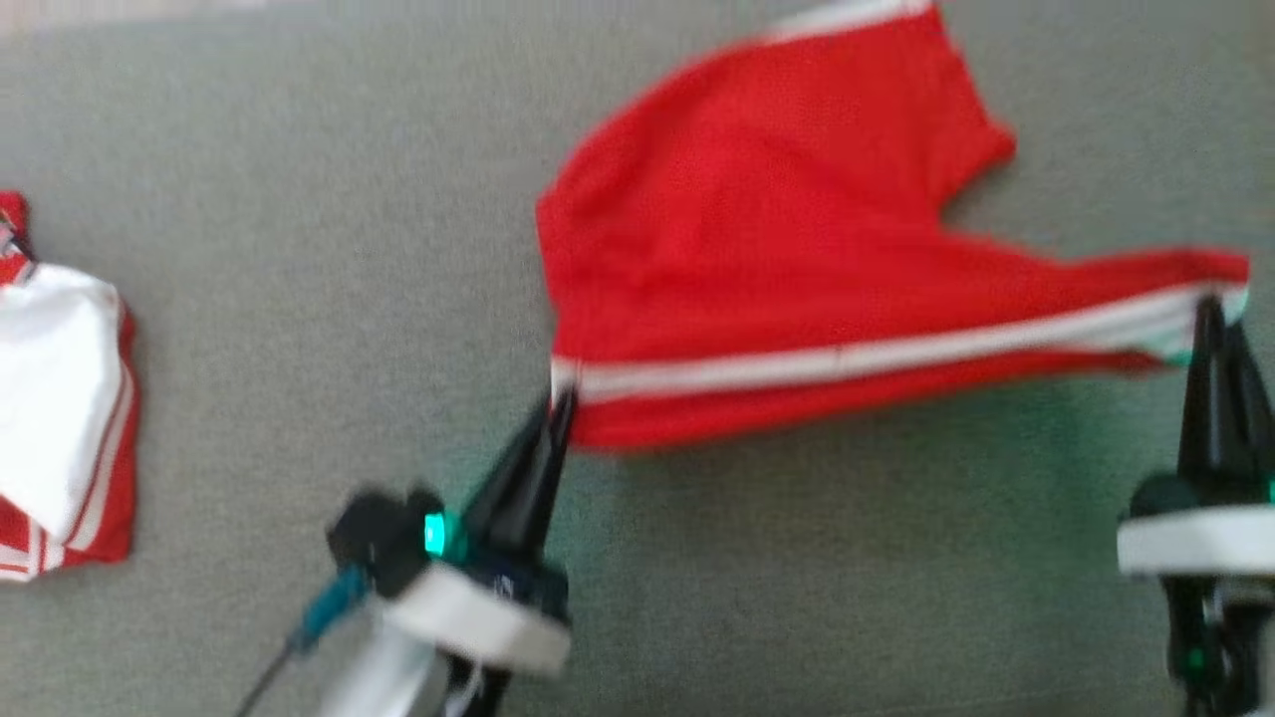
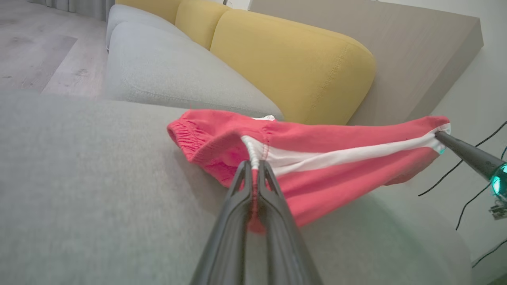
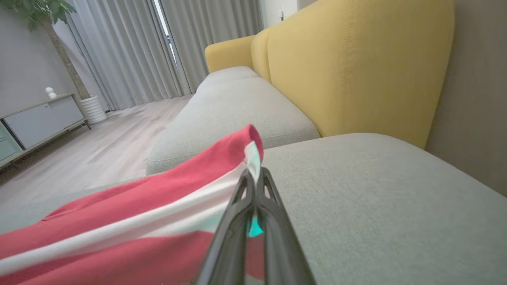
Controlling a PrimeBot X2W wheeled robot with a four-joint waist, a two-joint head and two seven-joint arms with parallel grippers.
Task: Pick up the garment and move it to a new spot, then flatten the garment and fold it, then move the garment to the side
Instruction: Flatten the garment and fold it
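Note:
The garment (image 1: 777,249) is a pair of red shorts with a white side stripe, stretched out above the grey sofa seat (image 1: 299,249). My left gripper (image 1: 560,398) is shut on its waistband end, where the white stripe starts. My right gripper (image 1: 1212,304) is shut on the leg-hem end at the far right. The near edge hangs taut between the two grippers, and the rest trails back toward the far side. In the left wrist view the garment (image 2: 317,158) is pinched in my left gripper (image 2: 254,164). The right wrist view shows the hem (image 3: 245,150) in my right gripper (image 3: 254,174).
Another red and white garment (image 1: 60,418) lies bunched at the left edge of the seat. Yellow back cushions (image 2: 293,63) stand behind the seat, with a wooden floor (image 3: 99,134) beyond the sofa. Black cables (image 2: 471,190) hang at the right.

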